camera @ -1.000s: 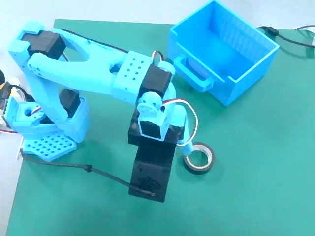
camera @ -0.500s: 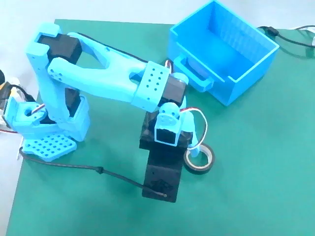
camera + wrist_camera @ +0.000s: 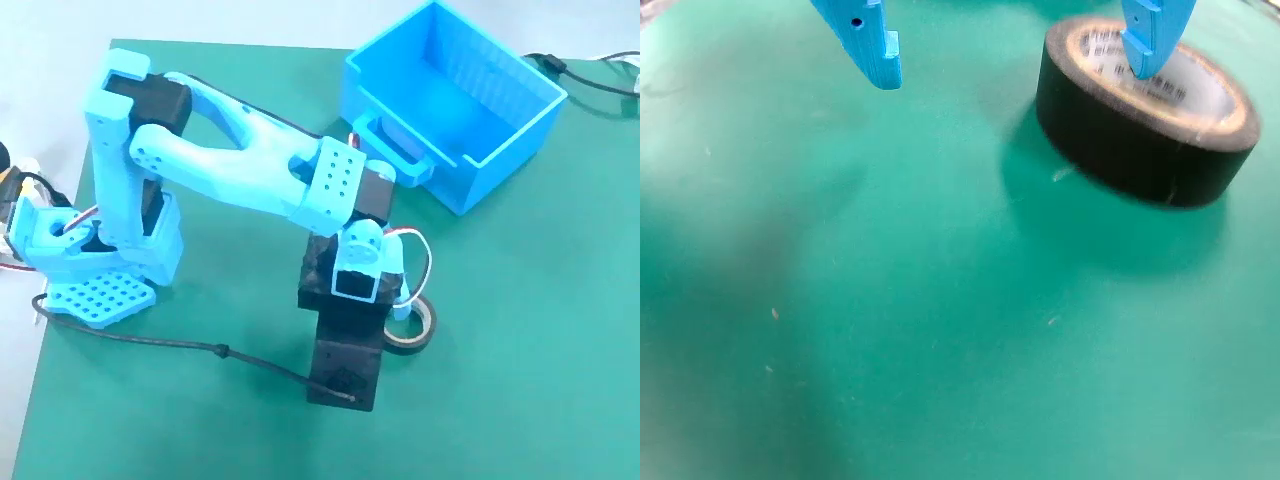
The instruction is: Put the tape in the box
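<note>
The gripper hangs spread wide and empty (one fingertip over the core at one o'clock), so closing could nudge the tape flat across the green mat, away from the blue bin.

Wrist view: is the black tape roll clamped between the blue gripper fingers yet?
No: the gripper is open, one finger over the black tape roll with its pale core and the other finger well clear to the left.
</note>
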### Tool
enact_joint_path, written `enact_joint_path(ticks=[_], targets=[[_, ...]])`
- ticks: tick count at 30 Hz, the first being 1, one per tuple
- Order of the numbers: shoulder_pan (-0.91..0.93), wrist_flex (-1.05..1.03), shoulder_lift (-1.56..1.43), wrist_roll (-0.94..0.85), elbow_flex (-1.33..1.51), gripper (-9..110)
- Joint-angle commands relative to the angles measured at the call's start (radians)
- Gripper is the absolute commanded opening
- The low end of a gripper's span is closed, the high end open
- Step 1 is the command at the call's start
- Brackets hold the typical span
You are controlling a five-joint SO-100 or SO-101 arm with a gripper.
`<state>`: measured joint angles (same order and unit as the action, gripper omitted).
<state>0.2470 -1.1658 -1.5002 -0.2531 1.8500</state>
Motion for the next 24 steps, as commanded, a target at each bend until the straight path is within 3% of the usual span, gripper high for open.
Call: enact_joint_path(ticks=[1,19,24], targets=[[0.000,0.002,0.021,-0.009,-0.118,33],[0.003,0.018,0.092,-0.003,-0.170,33],[0.003,0.018,0.097,-0.003,-0.170,18]])
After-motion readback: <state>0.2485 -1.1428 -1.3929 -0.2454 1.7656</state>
